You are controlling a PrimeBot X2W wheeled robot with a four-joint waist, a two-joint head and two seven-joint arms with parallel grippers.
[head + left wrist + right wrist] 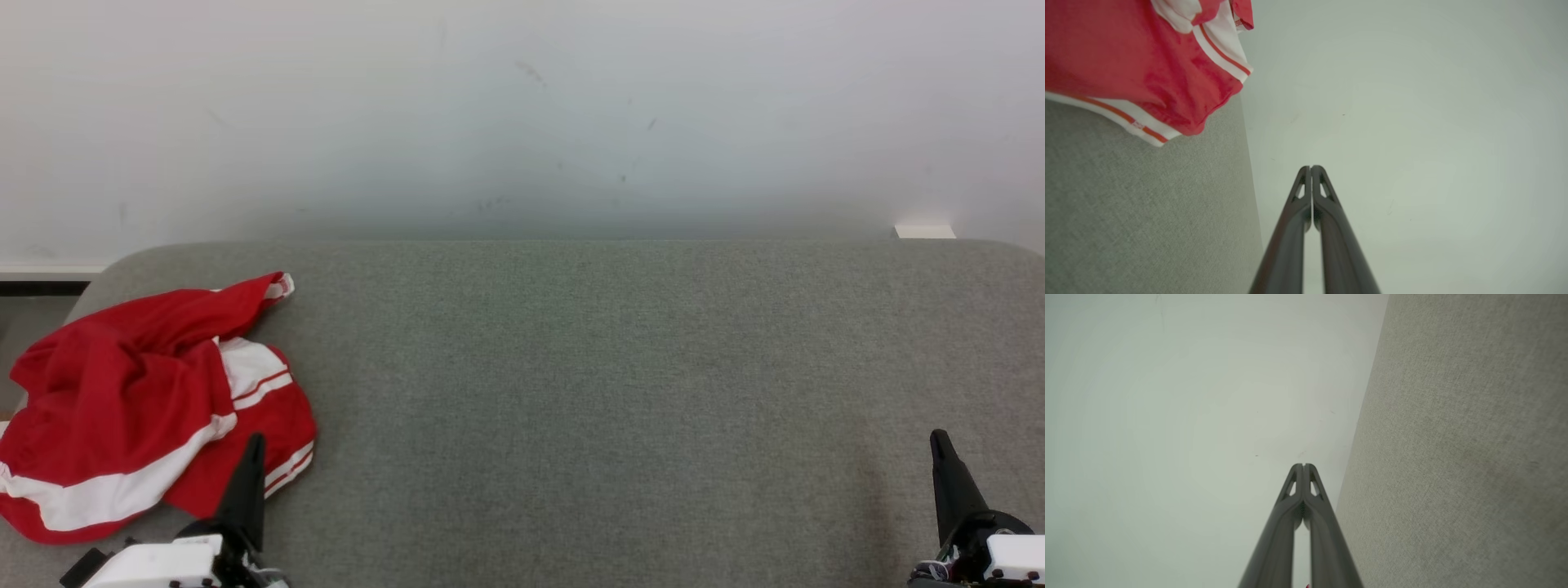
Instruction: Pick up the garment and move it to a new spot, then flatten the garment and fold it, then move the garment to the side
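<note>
A crumpled red garment with white stripes lies in a heap at the far left of the grey felt table. Its striped hem also fills the upper left of the left wrist view. My left gripper is shut and holds nothing, its tip just in front of the garment's near right edge. In its own view the fingertips meet, pointing at the pale wall. My right gripper stands shut and holds nothing at the lower right, far from the garment, its tips pressed together.
A pale wall rises behind the table's far edge. A small white block sits at the far right behind the table. Bare grey felt stretches between the two grippers.
</note>
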